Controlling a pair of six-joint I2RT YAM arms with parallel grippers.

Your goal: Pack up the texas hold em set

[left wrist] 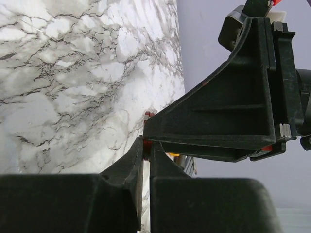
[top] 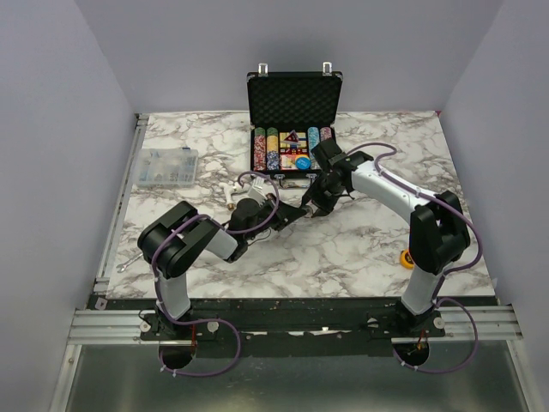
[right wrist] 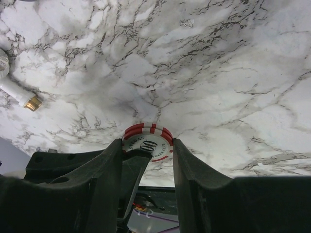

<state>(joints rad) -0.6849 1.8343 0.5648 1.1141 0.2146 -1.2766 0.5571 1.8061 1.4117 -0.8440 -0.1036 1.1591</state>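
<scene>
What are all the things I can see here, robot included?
briefcase: one, black, open at the table's far middle
chip rows: several, multicoloured, inside the briefcase
blue disc: one, blue, inside the briefcase near its front
red-and-white chip: one, held above the table between both grippers
organiser box: one, clear, table's left edge
white object: one, white with a brass-coloured tip, left of the grippers
round yellow object: one, beside the right arm
table: one, white marble pattern
left gripper: one, black, pinching the chip
right gripper: one, black, clamping the chip's edges
</scene>
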